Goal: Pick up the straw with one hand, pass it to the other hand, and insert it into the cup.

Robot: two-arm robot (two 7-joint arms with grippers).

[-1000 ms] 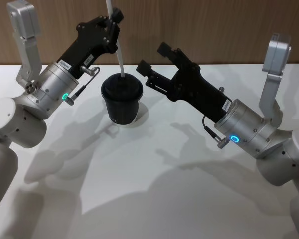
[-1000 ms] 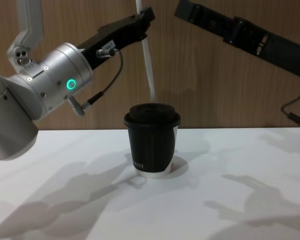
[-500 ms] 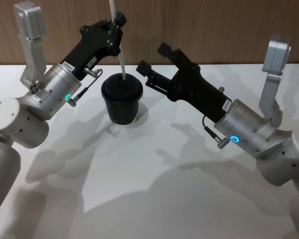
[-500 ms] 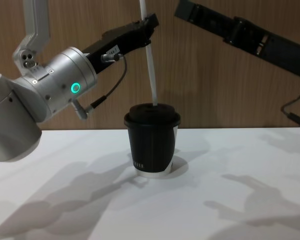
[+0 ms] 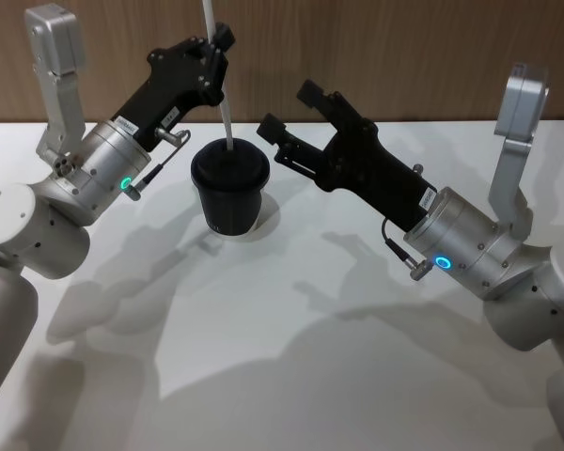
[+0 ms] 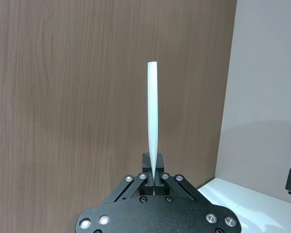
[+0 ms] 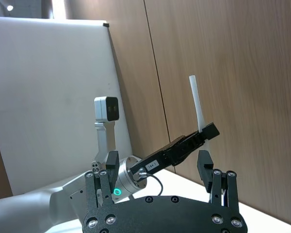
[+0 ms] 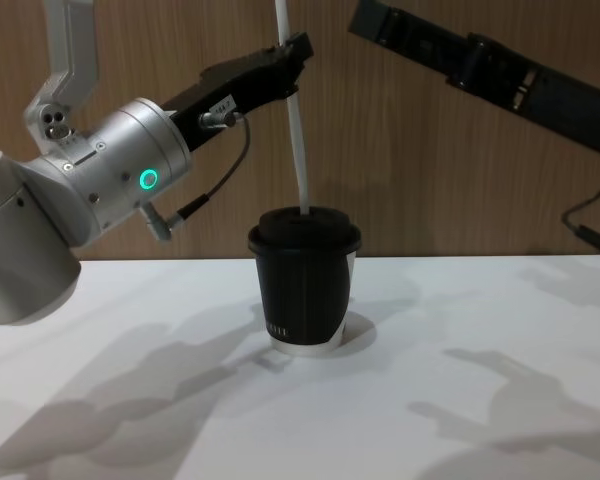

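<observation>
Table roomy (straw over cup)

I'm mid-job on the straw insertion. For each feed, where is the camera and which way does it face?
Head view: high on the robot, looking down at the cup, with the left hand holding the straw and the right hand open beside the cup.
Chest view: low, looking across the table at the cup's side; both arms reach in.
Left wrist view: along its own fingers up the straw toward the wood wall.
Right wrist view: past its own fingers at the left arm.
All four share the straw.
</observation>
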